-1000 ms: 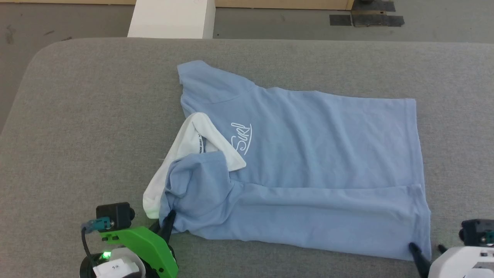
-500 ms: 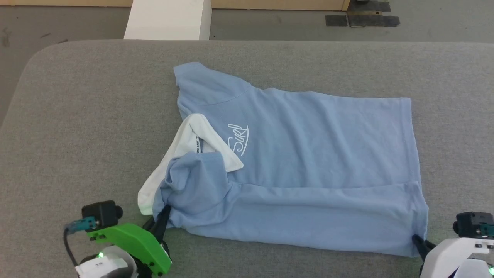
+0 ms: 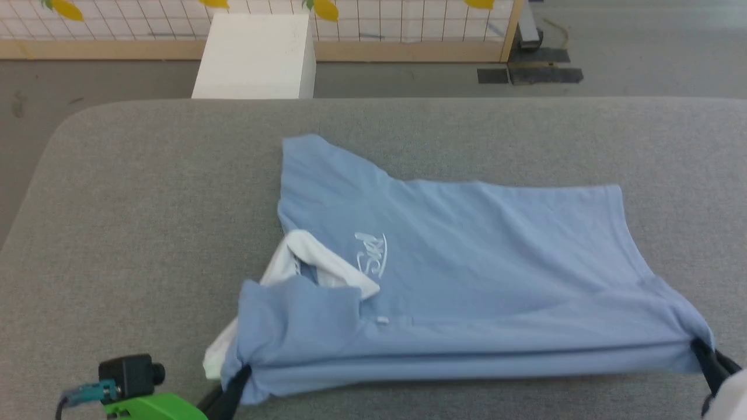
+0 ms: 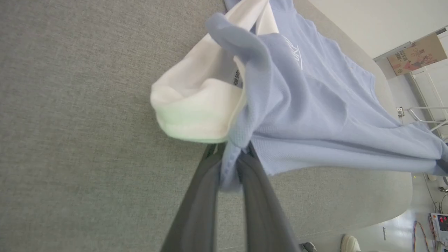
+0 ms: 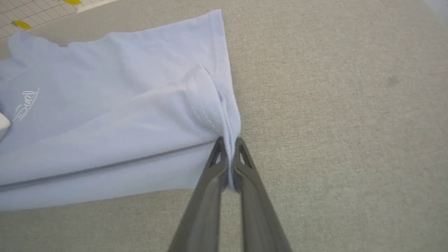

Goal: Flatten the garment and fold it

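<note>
The garment [image 3: 467,262], a light blue short-sleeved shirt with a white collar and a white script logo, lies across the grey padded table [image 3: 146,204]. Its near edge is lifted off the surface and stretched between both grippers. My left gripper [image 3: 240,373] is shut on the garment [image 4: 297,115] at its near left corner, next to the white collar [image 4: 196,105]. My right gripper [image 3: 700,350] is shut on the near right hem corner; in the right wrist view the garment [image 5: 105,122] is pinched between the fingertips of the right gripper [image 5: 229,141]. The far part still rests flat.
A white box [image 3: 254,55] stands on the floor beyond the table's far edge, before a low wooden-framed grid fence [image 3: 408,29]. Bare grey table surface lies to the left of and beyond the shirt. A shoe [image 4: 350,243] shows on the floor below the table's edge in the left wrist view.
My right gripper has shut on the hem corner. Both grippers have raised the shirt's near edge off the table. The head camera has tilted up, showing more of the floor beyond.
</note>
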You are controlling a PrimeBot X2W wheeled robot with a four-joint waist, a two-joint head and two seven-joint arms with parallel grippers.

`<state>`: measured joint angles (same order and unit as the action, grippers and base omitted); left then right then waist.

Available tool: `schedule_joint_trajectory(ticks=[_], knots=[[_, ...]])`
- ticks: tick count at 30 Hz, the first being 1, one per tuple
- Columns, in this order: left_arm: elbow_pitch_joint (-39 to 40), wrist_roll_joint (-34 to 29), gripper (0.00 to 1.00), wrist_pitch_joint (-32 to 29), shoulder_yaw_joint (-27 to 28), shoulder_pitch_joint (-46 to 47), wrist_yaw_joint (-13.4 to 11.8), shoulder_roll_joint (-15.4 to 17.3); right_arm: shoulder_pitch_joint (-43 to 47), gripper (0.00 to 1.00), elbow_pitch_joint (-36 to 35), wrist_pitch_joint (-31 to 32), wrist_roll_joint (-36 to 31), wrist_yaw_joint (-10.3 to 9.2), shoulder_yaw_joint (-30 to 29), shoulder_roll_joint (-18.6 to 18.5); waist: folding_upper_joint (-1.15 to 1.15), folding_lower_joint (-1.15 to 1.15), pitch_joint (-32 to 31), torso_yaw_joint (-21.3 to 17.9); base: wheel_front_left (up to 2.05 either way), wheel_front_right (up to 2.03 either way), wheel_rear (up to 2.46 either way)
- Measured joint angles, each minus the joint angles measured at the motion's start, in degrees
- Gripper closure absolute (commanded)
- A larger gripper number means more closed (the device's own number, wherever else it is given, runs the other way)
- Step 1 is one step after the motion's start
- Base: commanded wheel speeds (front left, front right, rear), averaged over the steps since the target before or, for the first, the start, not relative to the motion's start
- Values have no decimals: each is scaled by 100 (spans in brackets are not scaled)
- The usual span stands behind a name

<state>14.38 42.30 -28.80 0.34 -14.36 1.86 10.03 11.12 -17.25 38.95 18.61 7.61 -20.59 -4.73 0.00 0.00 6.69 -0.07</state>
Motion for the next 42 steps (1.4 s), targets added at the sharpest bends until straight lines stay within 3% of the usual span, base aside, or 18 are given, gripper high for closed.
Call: schedule_joint_trajectory(ticks=[9, 19, 20, 21, 22, 23, 24, 25, 33, 37, 42], knots=[[478, 264, 100, -439, -167, -655, -220, -35, 708, 100, -164, 391, 194, 0, -199, 123, 0, 0, -136, 107, 0, 0, 0], [-855, 264, 100, -22, -314, -188, 19, -201, 744, 100, 697, 46, 122, -3, 307, 172, 0, 0, -74, 179, 0, 0, 0], [-924, 244, 100, 36, -312, -132, 33, -207, 712, 73, 754, -18, 99, -3, 320, 175, 0, 0, -72, 176, 0, 0, 0], [-1006, 233, 75, 91, -312, -67, 57, -208, 671, 42, 812, -85, 74, -3, 332, 175, 0, 0, -69, 173, 0, 0, 0], [-1067, 232, 60, 112, -315, -20, 68, -210, 634, 0, 861, -127, 51, -3, 336, 175, 0, 0, -67, 169, 0, 0, 0], [-1096, 237, 35, 115, -318, 2, 69, -211, 611, 0, 891, -152, 52, -3, 333, 175, 0, 0, -65, 166, 0, 0, 0], [-1111, 267, 4, 114, -312, 19, 92, -215, 595, 0, 905, -172, 52, -3, 326, 176, 0, 0, -60, 163, 0, 0, 0], [-1107, 310, 0, 105, -304, 27, 110, -222, 587, 0, 903, -176, 52, -3, 316, 176, 0, 0, -52, 161, 0, 0, 0], [-259, 546, 0, 215, 73, -113, 53, -215, 531, 0, 245, -218, 176, -3, -4, 178, 0, 0, 11, 139, 0, 0, 0], [301, 124, 0, 985, 369, -90, 66, -165, 359, 0, -318, -686, -98, -3, -147, 176, 0, 0, 54, 148, 0, 0, 0], [463, -738, 0, 2616, 408, 375, 247, -277, 16, 0, -572, -1953, -867, -3, 69, 118, 0, 0, 91, 200, 0, 0, 0]])
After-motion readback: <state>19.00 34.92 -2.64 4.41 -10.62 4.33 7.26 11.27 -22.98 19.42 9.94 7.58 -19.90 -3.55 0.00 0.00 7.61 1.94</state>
